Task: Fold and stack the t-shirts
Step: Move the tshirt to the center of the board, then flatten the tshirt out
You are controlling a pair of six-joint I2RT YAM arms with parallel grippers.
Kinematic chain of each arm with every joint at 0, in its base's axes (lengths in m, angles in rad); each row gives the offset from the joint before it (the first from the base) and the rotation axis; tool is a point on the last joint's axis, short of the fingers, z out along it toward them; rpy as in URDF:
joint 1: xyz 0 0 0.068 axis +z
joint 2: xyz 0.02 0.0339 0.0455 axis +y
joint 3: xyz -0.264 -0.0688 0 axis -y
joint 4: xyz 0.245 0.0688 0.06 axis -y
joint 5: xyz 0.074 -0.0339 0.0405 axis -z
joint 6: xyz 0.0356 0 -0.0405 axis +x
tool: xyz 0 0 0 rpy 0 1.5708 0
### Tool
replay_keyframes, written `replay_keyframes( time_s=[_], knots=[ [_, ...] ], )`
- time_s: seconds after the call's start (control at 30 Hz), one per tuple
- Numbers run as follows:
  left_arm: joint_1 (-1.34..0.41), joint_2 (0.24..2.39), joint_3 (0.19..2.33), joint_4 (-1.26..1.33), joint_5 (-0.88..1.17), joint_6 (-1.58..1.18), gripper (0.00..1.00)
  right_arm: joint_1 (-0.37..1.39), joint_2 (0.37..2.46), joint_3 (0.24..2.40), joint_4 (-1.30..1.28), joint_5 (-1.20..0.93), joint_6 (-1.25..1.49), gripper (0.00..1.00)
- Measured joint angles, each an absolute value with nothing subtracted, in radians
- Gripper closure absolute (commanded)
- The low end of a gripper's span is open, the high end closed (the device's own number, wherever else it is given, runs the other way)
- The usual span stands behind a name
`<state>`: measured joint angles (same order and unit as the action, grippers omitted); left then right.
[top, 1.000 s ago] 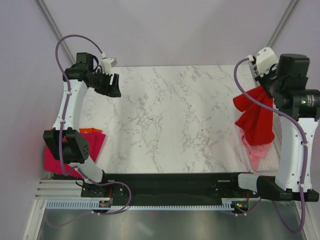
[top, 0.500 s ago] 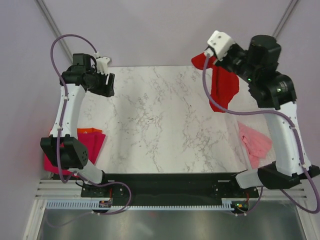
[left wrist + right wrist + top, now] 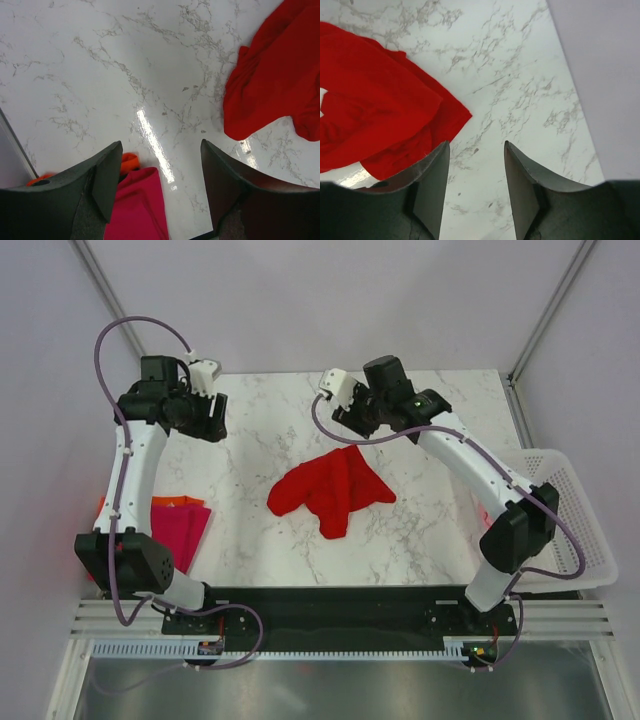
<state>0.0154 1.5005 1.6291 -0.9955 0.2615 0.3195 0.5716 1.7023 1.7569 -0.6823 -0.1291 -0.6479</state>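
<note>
Lying crumpled, t-shirt (image 3: 333,490) near right end effector (image 3: 475,150)

The top view looks steeply down from above and behind the arm bases, covering the whole surface (image 3: 270,440). Both wrist cameras hang far nearer, facing downward. All three share the red t-shirt (image 3: 335,490), the wrist views seemingly from opposite sides.

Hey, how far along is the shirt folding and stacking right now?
Done, it seems: a magenta t-shirt lies over an orange t-shirt at the left edge of the table, a started stack. In hand: nothing; the left pincer and right pincer are both open and empty, and the red t-shirt lies crumpled mid-table. Left: spread, fold and stack that red one.
</note>
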Motion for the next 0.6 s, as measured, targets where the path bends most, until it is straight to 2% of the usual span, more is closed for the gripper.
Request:
replay_keyframes(
  time_s=[0.13, 0.37, 0.6],
  knots=[
    [0.015, 1.491, 1.628, -0.994, 0.263, 0.320, 0.31, 0.570, 1.658, 1.607, -0.646, -0.111, -0.676, 0.43],
    [0.015, 1.450, 1.557, -1.003, 0.315, 0.329, 0.36, 0.567, 1.307, 1.081, -0.643, -0.101, -0.893, 0.45],
    [0.015, 1.454, 1.532, -1.024, 0.350, 0.334, 0.37, 0.547, 1.391, 0.930, -0.619, -0.118, -0.921, 0.48]
  ],
)
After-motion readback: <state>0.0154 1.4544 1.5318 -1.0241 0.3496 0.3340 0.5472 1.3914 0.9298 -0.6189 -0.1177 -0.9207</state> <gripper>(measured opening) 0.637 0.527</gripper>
